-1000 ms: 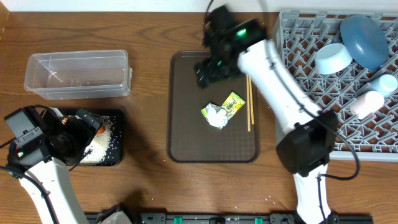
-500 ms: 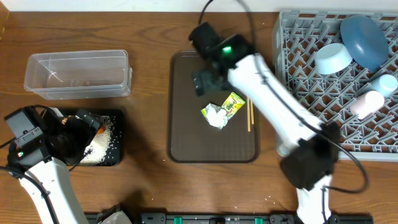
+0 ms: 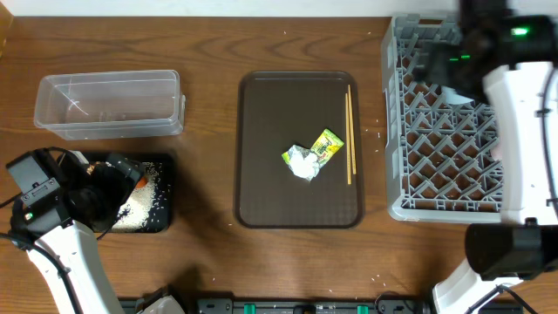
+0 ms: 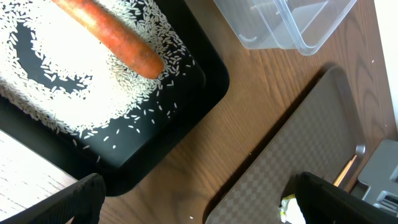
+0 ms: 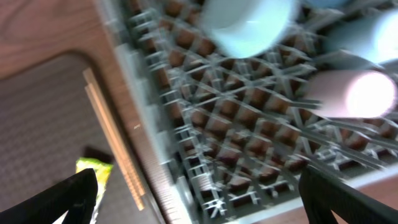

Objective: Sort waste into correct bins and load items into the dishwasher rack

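Now, crumpled white paper (image 3: pixel 302 163) and green-yellow snack wrapper (image 3: pixel 327 145) touch mid brown serving tray (image 3: pixel 261 174): likely light, soft, so pinch the bunched middle. Wooden chopsticks (image 3: pixel 349 135) at the tray's right: thin, stiff, may roll; grip mid-length. Left gripper (image 4: pixel 205 202) and right gripper (image 5: pixel 202 202) gape wide, empty.

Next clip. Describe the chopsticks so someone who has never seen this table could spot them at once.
Find the brown serving tray in the middle of the table, left of the grey dishwasher rack. The chopsticks lie along the tray's right edge, parallel to it. They are the only long, thin wooden sticks; their neighbours are crumpled white paper and a green-yellow wrapper.
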### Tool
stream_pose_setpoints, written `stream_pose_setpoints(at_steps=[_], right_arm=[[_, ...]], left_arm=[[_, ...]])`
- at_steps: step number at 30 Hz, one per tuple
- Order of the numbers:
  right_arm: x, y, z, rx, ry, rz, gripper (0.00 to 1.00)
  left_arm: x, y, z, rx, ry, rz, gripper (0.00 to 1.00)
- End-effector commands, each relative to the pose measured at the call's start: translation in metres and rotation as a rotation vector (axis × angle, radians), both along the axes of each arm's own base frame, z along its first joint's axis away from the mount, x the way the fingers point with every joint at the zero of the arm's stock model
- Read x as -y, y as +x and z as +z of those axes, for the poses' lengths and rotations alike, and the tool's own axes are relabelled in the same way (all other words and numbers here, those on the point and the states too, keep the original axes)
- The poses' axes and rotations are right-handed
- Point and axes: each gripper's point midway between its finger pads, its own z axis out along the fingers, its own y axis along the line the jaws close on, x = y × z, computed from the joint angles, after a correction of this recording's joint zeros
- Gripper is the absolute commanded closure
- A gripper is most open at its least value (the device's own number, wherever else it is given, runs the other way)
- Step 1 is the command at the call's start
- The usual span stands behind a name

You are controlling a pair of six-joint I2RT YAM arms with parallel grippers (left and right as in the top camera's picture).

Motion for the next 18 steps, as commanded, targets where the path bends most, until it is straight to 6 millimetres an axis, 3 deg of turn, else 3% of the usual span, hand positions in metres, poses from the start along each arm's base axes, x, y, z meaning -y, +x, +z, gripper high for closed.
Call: stream_pose_setpoints(at_steps=[1, 9, 18], right_arm=[[0.027, -0.003, 0.0, 0.001, 0.029, -0.085, 0.01], [0.066, -0.009, 0.0, 0.002, 0.027, -0.184, 0.01], [0.068, -0.009, 0.0, 0.002, 0.027, -0.189, 0.01]], left_arm=[[0.0, 0.0, 0.001, 0.005, -0.003, -0.005, 0.02], [0.0, 0.0, 0.001, 0.005, -0.003, -0.005, 0.02], [0.0, 0.0, 0.001, 0.005, -0.003, -0.005, 0.02]])
